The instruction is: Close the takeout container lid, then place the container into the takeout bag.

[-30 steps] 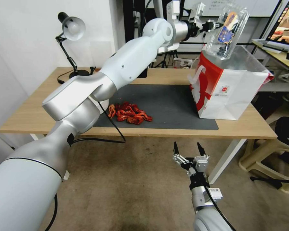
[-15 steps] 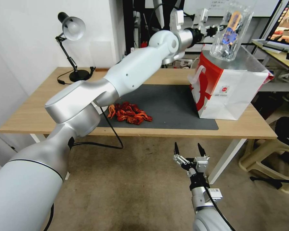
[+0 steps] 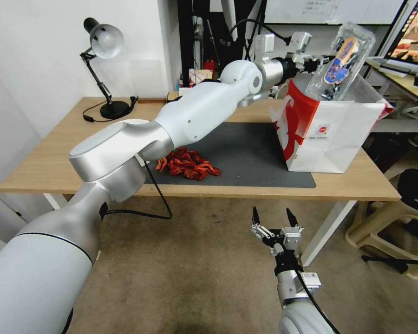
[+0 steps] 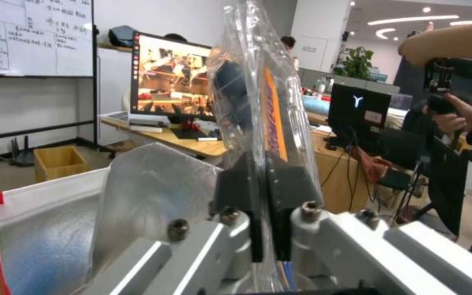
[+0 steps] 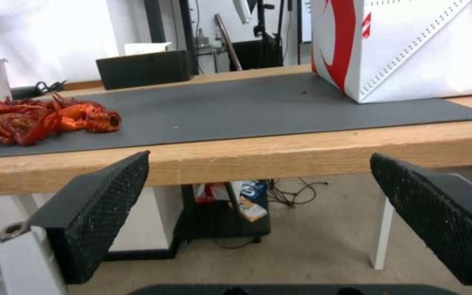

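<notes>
Table (image 3: pixel 55 162) bears the takeout bag (image 3: pixel 339 139), standing upright at its right end with its foil-lined mouth open to receive a load from above. Over that mouth hangs the takeout container (image 3: pixel 341 62), lid shut and tilted on edge, likely so it slips in narrow-side first. The left gripper (image 3: pixel 318 62) is clenched on its rim. The right gripper (image 3: pixel 274 218) idles below the table edge, fingers spread, holding nothing.
</notes>
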### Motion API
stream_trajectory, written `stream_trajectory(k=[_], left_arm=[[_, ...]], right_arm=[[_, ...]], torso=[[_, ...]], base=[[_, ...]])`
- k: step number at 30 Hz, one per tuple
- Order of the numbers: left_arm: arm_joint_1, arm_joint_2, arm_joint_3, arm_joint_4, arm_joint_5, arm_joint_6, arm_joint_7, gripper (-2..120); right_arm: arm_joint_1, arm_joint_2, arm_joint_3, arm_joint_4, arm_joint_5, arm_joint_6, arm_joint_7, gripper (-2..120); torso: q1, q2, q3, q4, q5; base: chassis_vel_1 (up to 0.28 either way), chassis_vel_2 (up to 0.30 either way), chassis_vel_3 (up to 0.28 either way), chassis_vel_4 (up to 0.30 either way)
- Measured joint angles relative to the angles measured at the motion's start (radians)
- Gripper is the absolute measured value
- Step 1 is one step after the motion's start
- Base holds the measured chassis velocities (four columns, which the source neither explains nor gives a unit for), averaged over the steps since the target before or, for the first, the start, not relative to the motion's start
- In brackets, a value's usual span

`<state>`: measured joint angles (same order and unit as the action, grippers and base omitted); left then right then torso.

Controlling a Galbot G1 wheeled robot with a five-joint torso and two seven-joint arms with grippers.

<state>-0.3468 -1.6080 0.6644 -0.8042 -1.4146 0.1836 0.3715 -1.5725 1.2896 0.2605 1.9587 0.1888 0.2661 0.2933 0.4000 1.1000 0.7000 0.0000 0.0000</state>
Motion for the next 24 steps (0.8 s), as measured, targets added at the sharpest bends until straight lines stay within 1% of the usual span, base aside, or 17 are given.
stream_trajectory(k=[2, 3, 4, 5, 8, 9, 12, 13, 14, 16, 17, 18, 20, 21, 24], left_arm=[[0.0, 0.0, 0.0, 0.0, 0.0, 0.0, 0.001, 8], [0.0, 0.0, -0.001, 0.0, 0.0, 0.002, 0.003, 13], [0.0, 0.0, -0.005, -0.001, 0.001, 0.007, 0.006, 21], [0.0, 0.0, -0.005, -0.001, 0.001, 0.007, 0.006, 21], [0.0, 0.0, -0.02, -0.003, 0.003, 0.018, 0.006, 37], [0.0, 0.0, -0.02, -0.003, 0.003, 0.018, 0.006, 37], [0.0, 0.0, -0.042, -0.005, 0.007, 0.024, 0.005, 51], [0.0, 0.0, -0.042, -0.005, 0.007, 0.024, 0.005, 51], [0.0, 0.0, -0.046, -0.005, 0.008, 0.024, 0.004, 55], [-0.001, 0.0, -0.057, -0.006, 0.012, 0.025, 0.001, 66], [-0.001, 0.0, -0.057, -0.006, 0.012, 0.025, 0.001, 66], [-0.001, 0.0, -0.064, -0.006, 0.017, 0.025, -0.005, 73], [0.003, 0.0, -0.083, -0.014, 0.025, 0.025, -0.026, 81], [0.003, 0.0, -0.083, -0.014, 0.025, 0.025, -0.026, 81], [0.018, 0.0, -0.128, -0.024, 0.071, 0.007, -0.065, 95]], right_arm=[[0.0, 0.0, 0.0, 0.0, 0.0, 0.0, 0.0, 100], [0.001, 0.0, 0.0, -0.001, 0.0, 0.0, 0.0, 100], [0.003, 0.0, -0.001, -0.002, 0.001, 0.0, 0.0, 100], [0.003, 0.0, -0.001, -0.002, 0.001, 0.0, 0.0, 100], [0.005, 0.002, -0.005, -0.005, 0.001, 0.001, 0.0, 100], [0.005, 0.002, -0.005, -0.005, 0.001, 0.001, 0.0, 100], [0.006, 0.002, -0.006, -0.006, 0.001, 0.001, 0.0, 100], [0.006, 0.002, -0.006, -0.006, 0.001, 0.001, 0.0, 100], [0.006, 0.002, -0.006, -0.006, 0.001, 0.001, -0.001, 100], [0.008, 0.002, -0.007, -0.008, 0.001, 0.001, -0.001, 100], [0.008, 0.002, -0.007, -0.008, 0.001, 0.001, -0.001, 100], [0.01, 0.003, -0.008, -0.01, 0.001, 0.001, -0.001, 100], [0.012, 0.003, -0.01, -0.011, 0.001, 0.001, -0.001, 100], [0.012, 0.003, -0.01, -0.011, 0.001, 0.001, -0.001, 100], [0.013, 0.002, -0.012, -0.011, 0.003, 0.001, -0.001, 100]], torso=[[0.0, 0.0, 0.0, 0.0, 0.0], [0.0, 0.0, 0.0, 0.0, 0.0], [0.0, 0.0, 0.0, 0.0, 0.0], [0.0, 0.0, 0.0, 0.0, 0.0], [0.0, 0.0, 0.0, 0.0, 0.0], [0.0, 0.0, 0.0, 0.0, 0.0], [0.0, 0.0, 0.0, -0.0001, -0.0001], [0.0, 0.0, 0.0, -0.0001, -0.0001], [0.0, 0.0, 0.0, 0.0, 0.0], [0.0, 0.0, 0.0, 0.0, -0.0001], [0.0, 0.0, 0.0, 0.0, -0.0001], [0.0, 0.0, 0.0, 0.0, 0.0], [0.0, 0.0, 0.0, 0.0, 0.0], [0.0, 0.0, 0.0, 0.0, 0.0], [0.0, 0.0, 0.0, 0.0, -0.0001]], base=[[0.0, 0.0, 0.0, 0.0], [0.0, 0.0, 0.0, 0.0], [0.0, 0.0, 0.0, 0.0], [0.0, 0.0, 0.0, 0.0], [0.0, 0.0, 0.0, 0.0], [0.0, 0.0, 0.0, 0.0], [0.0, 0.0, 0.0, 0.0], [0.0, 0.0, 0.0, 0.0], [0.0, 0.0, 0.0, 0.0], [0.0, 0.0, 0.0, 0.0], [0.0, 0.0, 0.0, 0.0], [0.0, 0.0, 0.0, 0.0], [0.0, 0.0, 0.0, 0.0], [0.0, 0.0, 0.0, 0.0], [0.0, 0.0, 0.0, 0.0]])
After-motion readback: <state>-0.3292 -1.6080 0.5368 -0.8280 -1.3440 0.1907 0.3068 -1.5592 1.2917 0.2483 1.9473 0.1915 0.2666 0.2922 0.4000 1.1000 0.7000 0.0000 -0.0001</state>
